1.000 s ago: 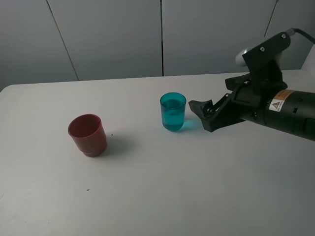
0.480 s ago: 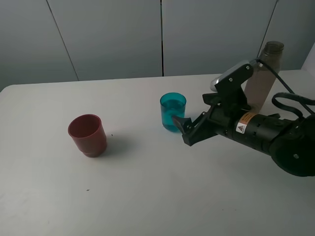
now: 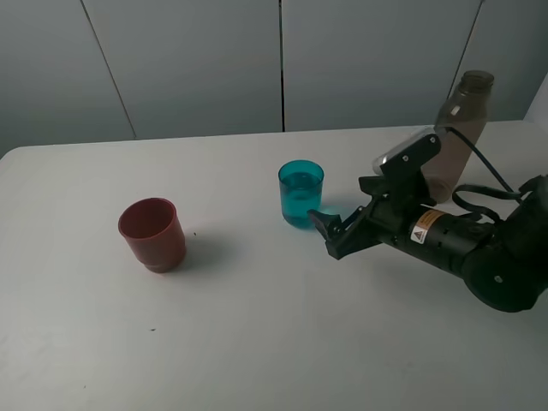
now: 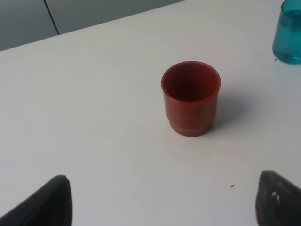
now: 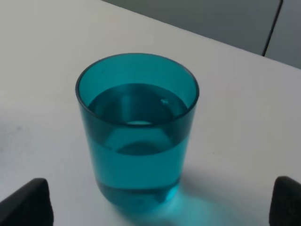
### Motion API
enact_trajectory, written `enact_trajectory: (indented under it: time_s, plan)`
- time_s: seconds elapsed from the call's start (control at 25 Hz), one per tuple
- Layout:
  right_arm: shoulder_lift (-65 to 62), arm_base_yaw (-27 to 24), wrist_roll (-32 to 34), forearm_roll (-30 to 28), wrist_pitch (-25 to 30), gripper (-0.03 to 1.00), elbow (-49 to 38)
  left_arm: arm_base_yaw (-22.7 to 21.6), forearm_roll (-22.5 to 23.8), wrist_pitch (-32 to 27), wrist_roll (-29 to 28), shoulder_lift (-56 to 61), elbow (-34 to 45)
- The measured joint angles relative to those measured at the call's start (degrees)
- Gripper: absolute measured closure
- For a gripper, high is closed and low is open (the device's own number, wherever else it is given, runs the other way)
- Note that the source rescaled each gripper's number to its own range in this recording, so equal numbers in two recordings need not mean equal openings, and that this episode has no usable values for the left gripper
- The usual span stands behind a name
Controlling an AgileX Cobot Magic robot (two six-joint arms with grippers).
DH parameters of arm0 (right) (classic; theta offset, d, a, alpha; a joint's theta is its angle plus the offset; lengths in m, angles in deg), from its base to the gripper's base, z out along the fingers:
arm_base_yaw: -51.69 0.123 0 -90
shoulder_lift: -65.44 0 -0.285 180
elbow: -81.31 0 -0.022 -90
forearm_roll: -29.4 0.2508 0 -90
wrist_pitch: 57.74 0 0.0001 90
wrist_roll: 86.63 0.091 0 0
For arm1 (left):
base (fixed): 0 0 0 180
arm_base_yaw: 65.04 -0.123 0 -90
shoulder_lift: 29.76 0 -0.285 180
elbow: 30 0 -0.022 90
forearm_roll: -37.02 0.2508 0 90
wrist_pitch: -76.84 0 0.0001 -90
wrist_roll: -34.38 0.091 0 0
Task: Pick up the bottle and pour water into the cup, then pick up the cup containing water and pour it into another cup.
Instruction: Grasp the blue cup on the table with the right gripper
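The teal cup (image 3: 300, 194) stands upright mid-table, about two-thirds full of water. My right gripper (image 3: 325, 233) is open and empty, low over the table just right of and in front of the cup. In the right wrist view the cup (image 5: 136, 136) stands just ahead of the gap between the spread fingertips (image 5: 28, 202). The dull-red cup (image 3: 152, 235) stands upright and empty at the left. The grey-brown bottle (image 3: 458, 137) stands upright at the back right, behind my right arm. My left gripper (image 4: 167, 202) is open, short of the red cup (image 4: 190, 96).
The white table (image 3: 257, 342) has a far edge against a grey panelled wall. My right arm (image 3: 462, 244) and its cable lie low across the right side, close in front of the bottle. The teal cup shows at the edge of the left wrist view (image 4: 289, 33).
My right arm has swung left and lower, bringing the open gripper close to the teal cup. The bottle, hidden one second ago, now shows standing behind the arm.
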Motion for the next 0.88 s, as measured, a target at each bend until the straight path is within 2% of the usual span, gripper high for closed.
enact_trajectory:
  time_s: [0.24, 0.6, 0.88]
  plan:
    - [4.16, -0.24, 1.68, -1.79, -0.24, -0.03, 3.24, 0.00, 0.00, 0.00, 0.00, 0.00, 0.00]
    - [5.08, -0.24, 0.67, -2.18, 2.89, -0.03, 7.85, 0.00, 0.00, 0.00, -0.12, 0.00, 0.00]
    - [9.23, -0.24, 1.25, -3.52, -0.06, -0.03, 8.81, 0.00, 0.00, 0.00, -0.12, 0.00, 0.00]
